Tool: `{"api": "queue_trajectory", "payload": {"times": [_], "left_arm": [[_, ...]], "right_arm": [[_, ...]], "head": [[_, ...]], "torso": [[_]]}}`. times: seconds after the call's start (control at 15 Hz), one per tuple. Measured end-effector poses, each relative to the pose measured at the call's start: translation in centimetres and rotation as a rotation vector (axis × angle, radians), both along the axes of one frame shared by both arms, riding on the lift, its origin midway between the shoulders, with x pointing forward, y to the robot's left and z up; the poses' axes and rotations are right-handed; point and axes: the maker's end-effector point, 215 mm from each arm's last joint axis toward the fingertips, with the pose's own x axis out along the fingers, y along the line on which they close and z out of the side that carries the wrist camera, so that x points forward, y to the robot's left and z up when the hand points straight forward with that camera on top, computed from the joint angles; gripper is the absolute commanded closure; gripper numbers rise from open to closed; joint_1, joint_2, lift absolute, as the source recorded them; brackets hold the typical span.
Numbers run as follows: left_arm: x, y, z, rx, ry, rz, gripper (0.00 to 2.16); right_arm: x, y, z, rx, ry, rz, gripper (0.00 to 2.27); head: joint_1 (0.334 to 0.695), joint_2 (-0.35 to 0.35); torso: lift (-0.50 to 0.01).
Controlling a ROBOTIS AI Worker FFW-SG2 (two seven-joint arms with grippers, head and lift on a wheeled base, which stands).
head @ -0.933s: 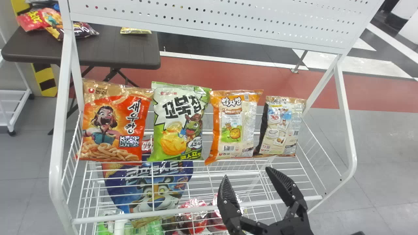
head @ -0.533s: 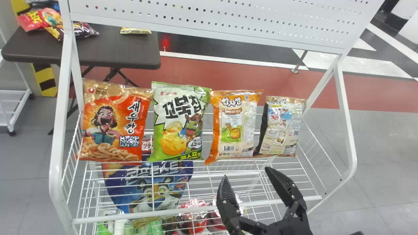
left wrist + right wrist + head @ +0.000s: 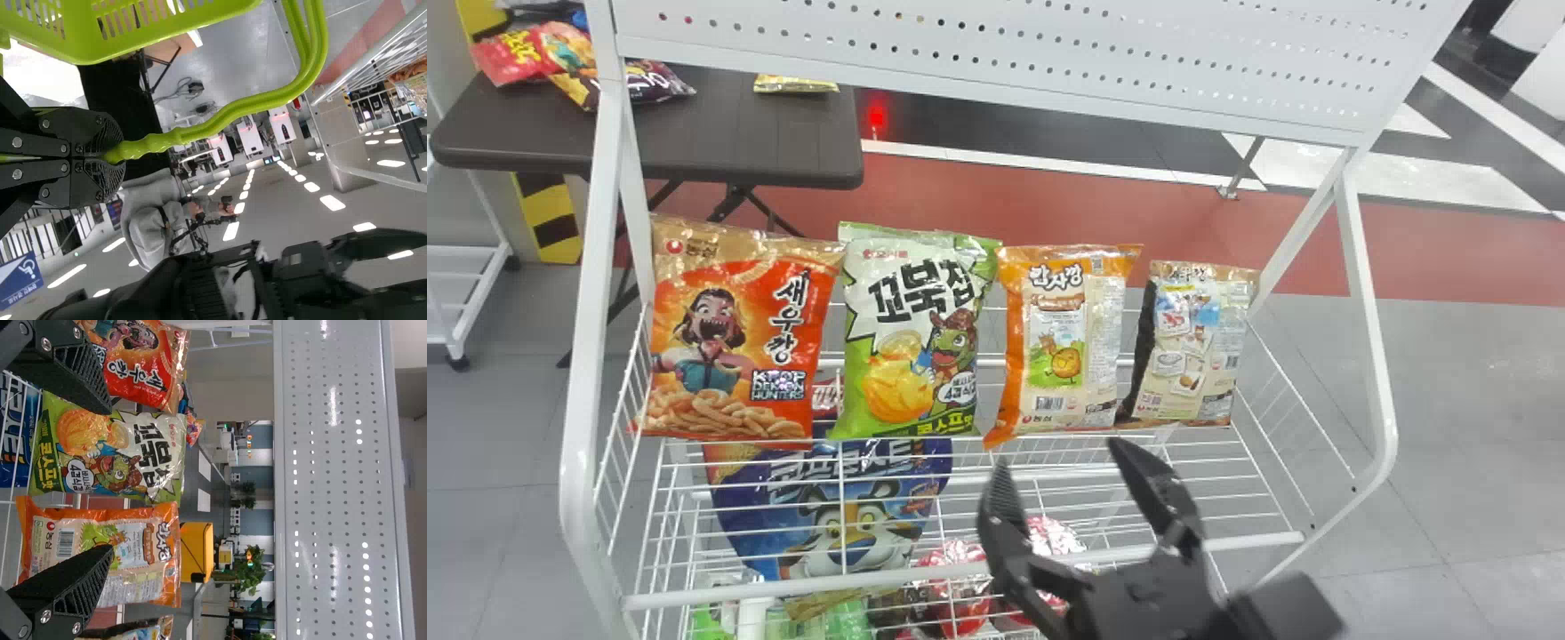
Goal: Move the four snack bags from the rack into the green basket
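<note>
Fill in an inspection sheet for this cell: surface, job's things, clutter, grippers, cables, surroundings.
Surface: white wire rack.
Job's things: red bag, green bag, orange bag, beige bag in a row on the rack; green basket.
Clutter: blue bag, red packs lower down.
Grippers: left gripper shut on basket handle; right gripper open.
Cables: dark bunch on floor.
Surroundings: dark table behind, holding more packs.

1. Head view: high, facing forward and down over the white rack (image 3: 827,583).
2. Left wrist view: sideways, close by the green basket (image 3: 153,33).
3. Right wrist view: sideways, facing nearby snack bags (image 3: 157,453) the head view shares.
</note>
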Motion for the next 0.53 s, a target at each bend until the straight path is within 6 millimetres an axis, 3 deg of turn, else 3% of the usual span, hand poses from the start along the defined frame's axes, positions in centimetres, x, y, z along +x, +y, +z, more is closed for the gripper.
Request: {"api": "queue_trajectory", "payload": {"times": [0.2,0.27,0.33,0.53], "left_arm": [[-0.1,-0.1,-0.1,0.006,-0.002,-0.005,1.48],[-0.1,-0.1,-0.1,0.006,-0.004,-0.005,1.48],[-0.1,-0.1,-0.1,0.007,-0.006,-0.006,1.48],[-0.1,-0.1,0.2,0.002,-0.014,-0.013,1.48]], "right_arm": [[5.6,4.7,-3.4,-0.003,0.089,0.036,0.09],[7.5,6.4,-3.9,-0.007,0.107,0.051,0.09],[9.1,7.7,-4.1,-0.009,0.113,0.061,0.09],[13.4,11.4,-3.6,0.003,0.112,0.089,0.09]], "head": [[0.695,-0.350],[0.695,-0.317],[0.695,-0.253],[0.695,-0.185]], "torso": [[0.000],[0.000],[0.000],[0.000]]}}
